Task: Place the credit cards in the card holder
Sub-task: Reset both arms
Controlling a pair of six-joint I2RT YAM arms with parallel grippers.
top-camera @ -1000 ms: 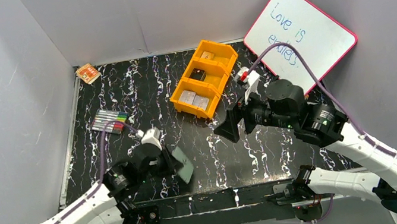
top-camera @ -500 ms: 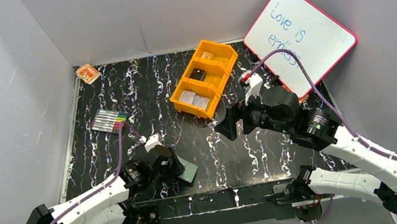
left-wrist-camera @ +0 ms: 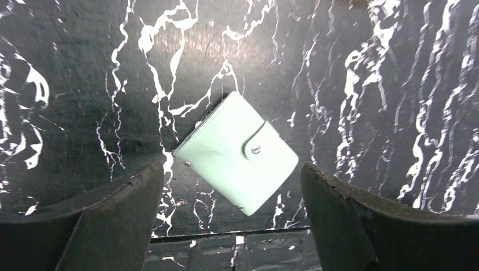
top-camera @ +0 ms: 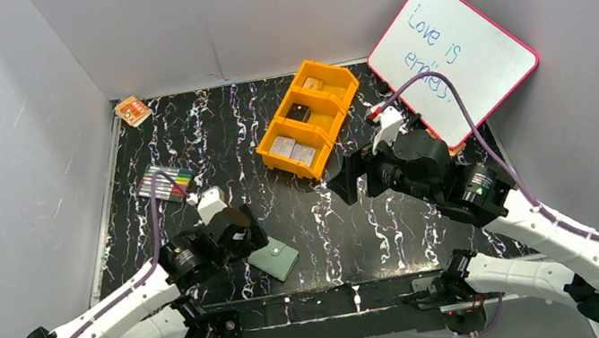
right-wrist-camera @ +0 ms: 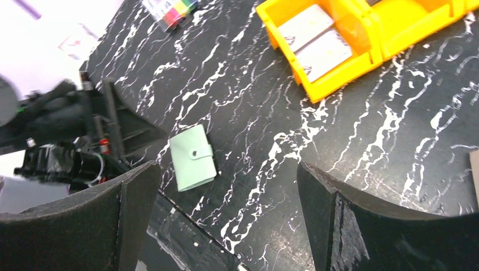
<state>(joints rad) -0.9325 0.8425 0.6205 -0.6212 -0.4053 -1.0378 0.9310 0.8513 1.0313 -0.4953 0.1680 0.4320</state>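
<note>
The card holder [top-camera: 275,259], gripped on edge by the left fingers [left-wrist-camera: 113,226] a second ago, now lies flat and shut on the desk [top-camera: 209,138] near its front edge. Those fingers have let go and stand spread apart, clear of it. The right fingers [right-wrist-camera: 85,226], also apart and empty, hang over the desk's middle. The left wrist view shows the snap tab fastened. Only the top view shows credit cards [top-camera: 293,150] in all three compartments of the orange tray [top-camera: 285,167].
</note>
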